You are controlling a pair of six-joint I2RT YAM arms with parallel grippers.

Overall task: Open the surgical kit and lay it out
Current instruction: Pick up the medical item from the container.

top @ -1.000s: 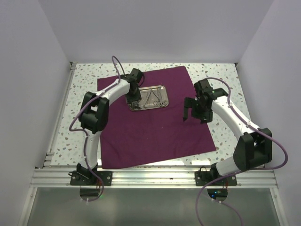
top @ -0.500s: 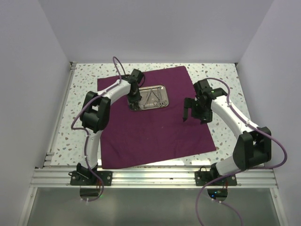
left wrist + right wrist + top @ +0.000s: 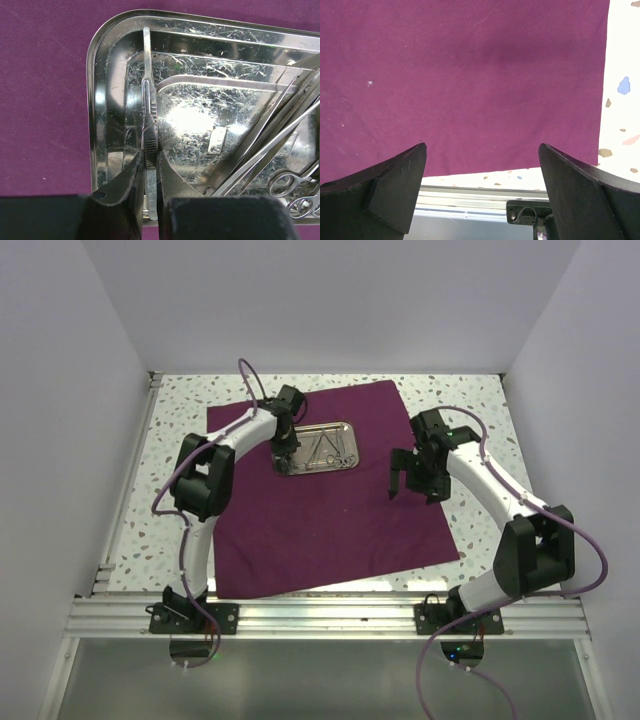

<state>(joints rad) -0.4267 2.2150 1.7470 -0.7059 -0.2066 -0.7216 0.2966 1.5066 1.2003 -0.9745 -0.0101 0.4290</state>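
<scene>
The plum cloth wrap [image 3: 330, 490] lies spread flat on the table. The steel tray [image 3: 318, 447] sits on its far part, also in the left wrist view [image 3: 95, 100]. My left gripper [image 3: 285, 456] is down at the tray's left end, shut on a flat silver instrument [image 3: 148, 115] that lies along the tray's left side. Thin probes and tweezers [image 3: 280, 135] and ring-handled scissors [image 3: 287, 182] lie at the tray's right. My right gripper [image 3: 411, 480] hovers open and empty over the cloth's right edge [image 3: 470, 75].
Speckled white tabletop [image 3: 480, 410] surrounds the cloth. An aluminium rail [image 3: 330, 615] runs along the near edge with both arm bases. White walls enclose the left, back and right sides.
The left gripper closed at the tray's left end. The right arm has barely moved.
</scene>
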